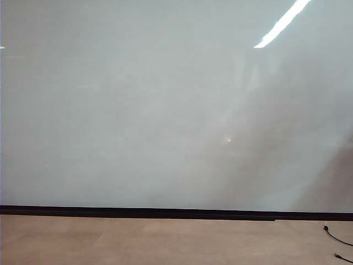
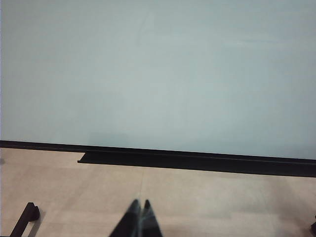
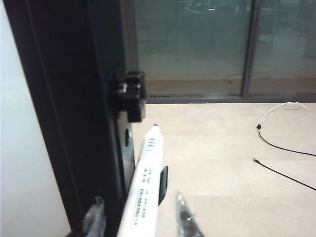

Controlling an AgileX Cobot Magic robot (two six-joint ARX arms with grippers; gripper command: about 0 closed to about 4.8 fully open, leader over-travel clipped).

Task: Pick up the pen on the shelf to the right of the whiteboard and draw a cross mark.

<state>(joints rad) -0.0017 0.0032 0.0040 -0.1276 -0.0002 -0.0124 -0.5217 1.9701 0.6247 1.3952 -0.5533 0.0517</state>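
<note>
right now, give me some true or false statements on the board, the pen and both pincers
1. The whiteboard already bears a cross mark. False: it is blank.
2. The right pincer holds the pen, beside the board's black frame. True.
3. The left pincer is wide open. False: its tips are together, above the floor.
4. Cables lie on the floor at the exterior view's lower right. True.

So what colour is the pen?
The pen is white with a dark tip, best seen in the right wrist view.
</note>
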